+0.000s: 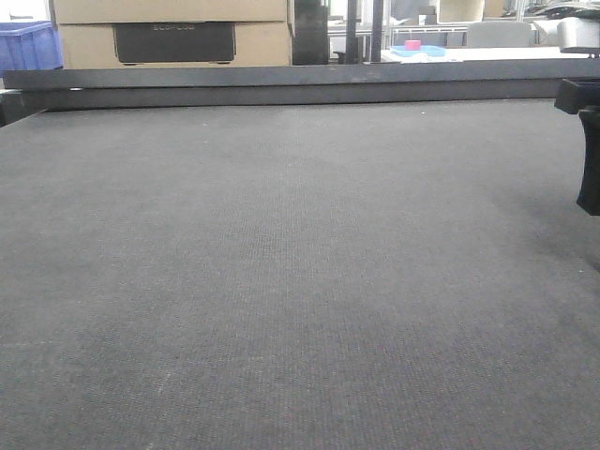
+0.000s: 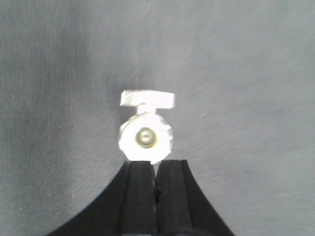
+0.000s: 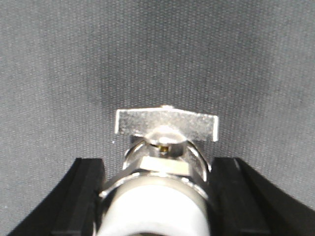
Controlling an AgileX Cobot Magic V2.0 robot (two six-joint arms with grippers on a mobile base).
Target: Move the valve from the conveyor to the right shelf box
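1. The belt (image 1: 281, 281) fills the front view as a dark grey woven surface. No valve shows on it in this view.
2. A black part of the right arm (image 1: 589, 150) juts in at 3 o'clock in the front view, above the belt's edge.
3. In the right wrist view, the right pincer (image 3: 157, 164) stands wide and holds a valve (image 3: 165, 147). Its 2 black fingers (image 3: 86, 187) sit at 9 and 3 o'clock of the metal body, and no belt shows in between.
4. This valve runs lengthwise out of the pincer. Its blurred pale end is at 6 o'clock, nearest the camera. Its flat handle (image 3: 167, 123) lies crosswise at 12 o'clock, past the fingertips and over the belt.
5. In the left wrist view, the left pincer (image 2: 156, 169) is closed, its 2 fingers pressed side by side.
6. A second valve (image 2: 146, 137) sits just at 12 o'clock of those tips, its round end with a small hole facing the camera. Its handle (image 2: 147, 99) lies level on top. Whether the tips touch it, I cannot tell.
7. Beyond the belt at 12 o'clock are a dark rail (image 1: 281, 84), a cardboard box (image 1: 169, 28) and, at 10 o'clock, a blue crate (image 1: 28, 42).
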